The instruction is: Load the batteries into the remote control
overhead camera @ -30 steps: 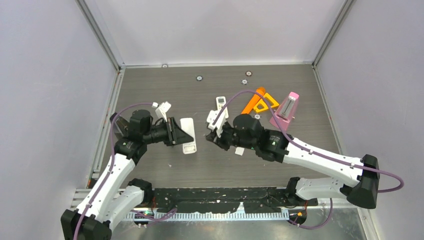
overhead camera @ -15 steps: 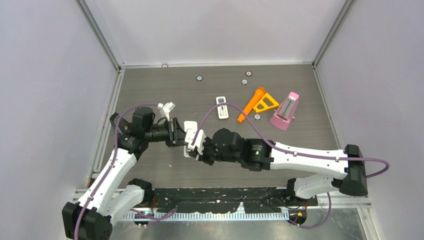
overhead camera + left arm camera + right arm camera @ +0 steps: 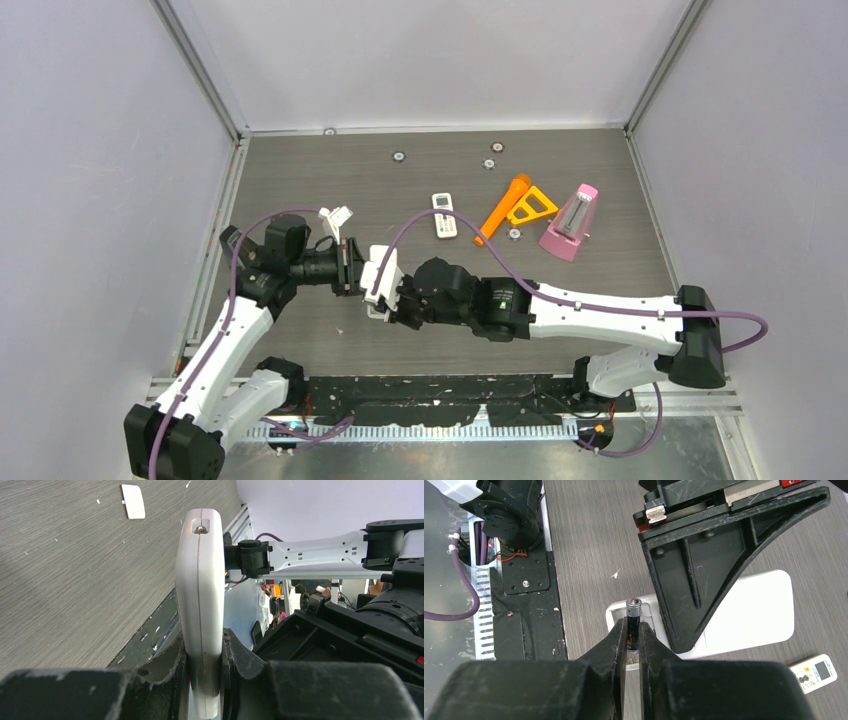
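Observation:
My left gripper is shut on the white remote control and holds it edge-on by its lower end. In the top view it sits at the left-middle of the table. My right gripper is shut on a dark battery with a silvery end. The battery stands just over the open end of the remote, beside the left gripper's black finger. In the top view my right gripper is right against the remote. The other batteries are out of view.
A small white remote lies at mid-table, with an orange tool and a pink metronome to its right. A white battery cover lies on the table. Small round discs lie near the back.
My right arm has swung left from the middle of the table to the remote, carrying the battery. My left gripper has kept its hold on the remote and barely shifted.

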Robot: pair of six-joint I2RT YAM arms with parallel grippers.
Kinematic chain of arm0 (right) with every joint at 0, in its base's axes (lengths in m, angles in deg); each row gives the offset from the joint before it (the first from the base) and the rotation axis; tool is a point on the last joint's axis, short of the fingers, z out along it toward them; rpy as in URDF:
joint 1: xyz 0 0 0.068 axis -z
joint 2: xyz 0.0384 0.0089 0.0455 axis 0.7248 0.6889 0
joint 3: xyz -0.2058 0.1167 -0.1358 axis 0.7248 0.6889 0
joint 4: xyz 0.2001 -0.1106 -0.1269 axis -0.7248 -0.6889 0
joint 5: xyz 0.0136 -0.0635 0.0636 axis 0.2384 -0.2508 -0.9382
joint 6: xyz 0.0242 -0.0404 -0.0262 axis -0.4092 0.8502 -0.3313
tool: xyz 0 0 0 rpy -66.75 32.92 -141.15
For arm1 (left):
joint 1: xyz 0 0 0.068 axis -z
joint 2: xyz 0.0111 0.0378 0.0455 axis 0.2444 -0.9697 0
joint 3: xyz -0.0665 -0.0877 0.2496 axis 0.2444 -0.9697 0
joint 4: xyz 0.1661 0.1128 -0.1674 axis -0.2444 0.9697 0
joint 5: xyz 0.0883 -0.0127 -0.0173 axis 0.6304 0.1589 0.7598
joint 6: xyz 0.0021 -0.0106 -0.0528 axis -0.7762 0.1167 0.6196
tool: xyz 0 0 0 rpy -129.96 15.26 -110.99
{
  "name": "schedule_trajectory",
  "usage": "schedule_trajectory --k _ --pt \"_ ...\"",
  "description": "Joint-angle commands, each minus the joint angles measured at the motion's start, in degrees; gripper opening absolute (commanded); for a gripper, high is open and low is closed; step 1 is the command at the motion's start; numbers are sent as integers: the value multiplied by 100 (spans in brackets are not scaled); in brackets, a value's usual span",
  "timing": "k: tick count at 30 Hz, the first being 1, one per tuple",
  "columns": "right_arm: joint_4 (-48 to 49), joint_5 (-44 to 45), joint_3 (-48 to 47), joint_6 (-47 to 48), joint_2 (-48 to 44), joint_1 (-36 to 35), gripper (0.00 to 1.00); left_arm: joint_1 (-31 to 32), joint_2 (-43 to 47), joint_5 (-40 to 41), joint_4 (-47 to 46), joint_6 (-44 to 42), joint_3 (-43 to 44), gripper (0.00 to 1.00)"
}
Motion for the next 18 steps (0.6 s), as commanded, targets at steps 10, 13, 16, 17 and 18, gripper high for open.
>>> schedule_trajectory --k 10,13,16,17,18 --pt "17 -200 -171 34 78 -41 12 -28 -3 -257 -214 32 206 0" --pt "-63 -206 -153 64 84 -41 13 -28 -3 -263 -227 33 205 0" --pt "-172 -202 -154 98 117 -41 13 -23 -4 -257 -234 32 205 0" --pt "-205 -202 -173 111 128 -41 14 -27 0 -253 -232 36 207 0" --pt "-252 -189 -174 113 147 -41 14 -26 -4 -259 -232 37 207 0"
